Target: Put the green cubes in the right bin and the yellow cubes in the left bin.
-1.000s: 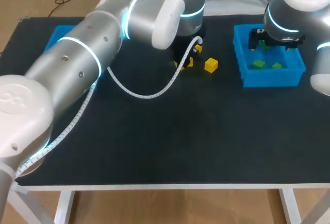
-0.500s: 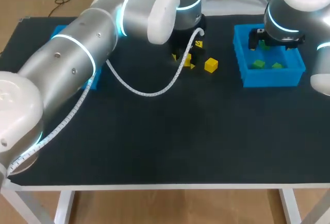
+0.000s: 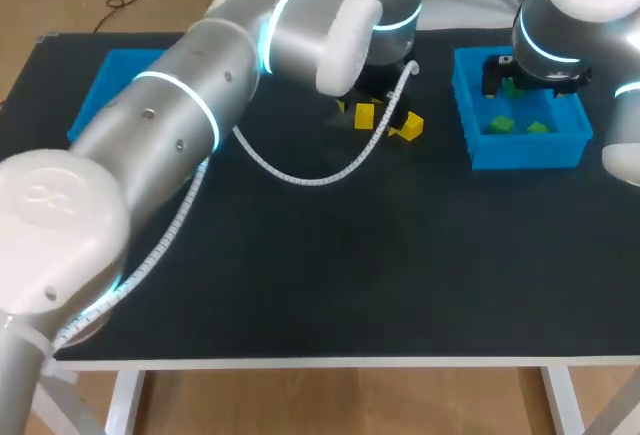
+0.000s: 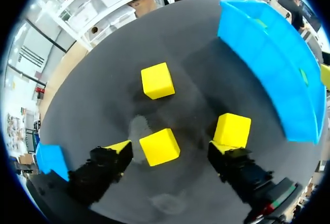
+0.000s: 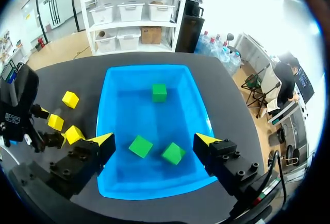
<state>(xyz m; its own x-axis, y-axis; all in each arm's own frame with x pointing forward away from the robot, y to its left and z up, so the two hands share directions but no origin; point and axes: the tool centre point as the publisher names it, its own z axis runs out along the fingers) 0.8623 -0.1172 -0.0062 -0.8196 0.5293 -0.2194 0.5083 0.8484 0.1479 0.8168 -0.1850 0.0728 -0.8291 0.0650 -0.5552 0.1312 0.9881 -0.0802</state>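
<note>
Yellow cubes (image 3: pixel 364 115), three in all, lie loose on the black bench (image 3: pixel 300 285) between twelve and one o'clock, taking the far edge in the head view as twelve; none is in a bin. The nearest yellow cube (image 4: pixel 160 147) rests on the bench between the widely spread fingers of the left gripper (image 4: pixel 169 145), clear of both, so the gripper holds nothing. With twelve o'clock counted straight ahead of those fingers, the second yellow cube (image 4: pixel 232 130) sits between two and three o'clock of the nearest one, right at one fingertip, and whether it touches cannot be told; the third yellow cube (image 4: pixel 157 80) lies at twelve o'clock, apart from the other two.

Green cubes (image 5: pixel 140 145) number three, all inside the right bin (image 3: pixel 520 155), which stands at two o'clock on the bench; two lie close together beneath the right gripper (image 5: pixel 154 140), and the farthest green cube (image 5: pixel 159 92) lies alone at that gripper's twelve o'clock. The right gripper hangs over the bin with its fingers wide apart and nothing between them.

The left bin (image 3: pixel 105 85) stands at ten o'clock, partly covered in the head view by the left arm (image 3: pixel 200 105), which stretches past the middle of the bench to the yellow cubes; a white cable (image 3: pixel 300 177) loops from that arm above the bench.
</note>
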